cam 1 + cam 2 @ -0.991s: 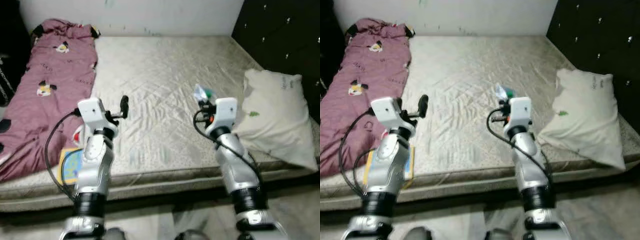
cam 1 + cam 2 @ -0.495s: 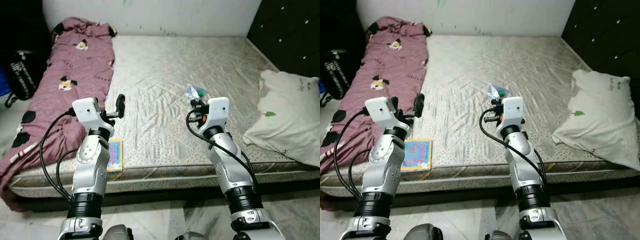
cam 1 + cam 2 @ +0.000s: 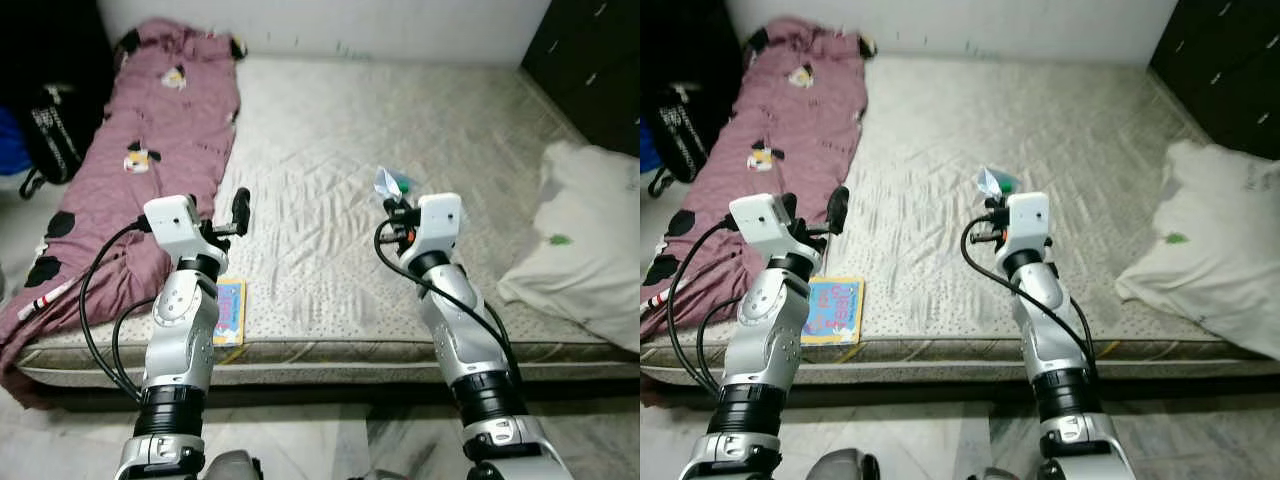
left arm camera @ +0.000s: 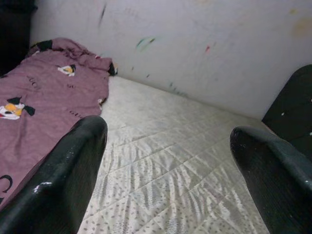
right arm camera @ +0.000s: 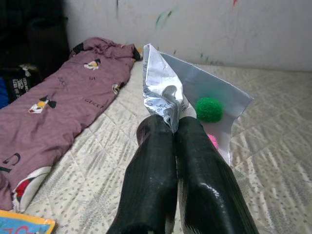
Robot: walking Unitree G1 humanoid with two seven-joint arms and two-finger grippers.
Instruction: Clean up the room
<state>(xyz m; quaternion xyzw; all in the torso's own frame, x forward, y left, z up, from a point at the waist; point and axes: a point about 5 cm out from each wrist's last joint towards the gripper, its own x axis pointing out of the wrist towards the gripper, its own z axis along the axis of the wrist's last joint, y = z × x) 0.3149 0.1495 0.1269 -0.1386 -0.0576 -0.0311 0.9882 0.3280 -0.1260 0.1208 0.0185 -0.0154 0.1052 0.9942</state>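
Observation:
My right gripper (image 5: pixel 170 126) is shut on a crumpled silver wrapper (image 5: pixel 168 92) with a green ball and a pink bit showing on it. In the eye views the wrapper (image 3: pixel 388 182) sticks up above the mattress (image 3: pixel 330 130), just past the right wrist. Held at chest height over the bed's near edge, my left gripper (image 4: pixel 168 131) is open with nothing between its fingers (image 3: pixel 240 208). A colourful picture book (image 3: pixel 228 310) lies flat at the mattress's front edge, below the left arm.
A purple printed blanket (image 3: pixel 150 150) runs along the bed's left side and hangs over the edge. A white pillow (image 3: pixel 590 250) lies at the right. A black bag (image 3: pixel 55 120) stands on the floor at the left. Dark panelling (image 3: pixel 600 60) borders the right.
The camera has moved to the left and the picture has shifted, bringing the floor, the black bag and the book into view. Both arms keep their pose; the right gripper still holds the wrapper.

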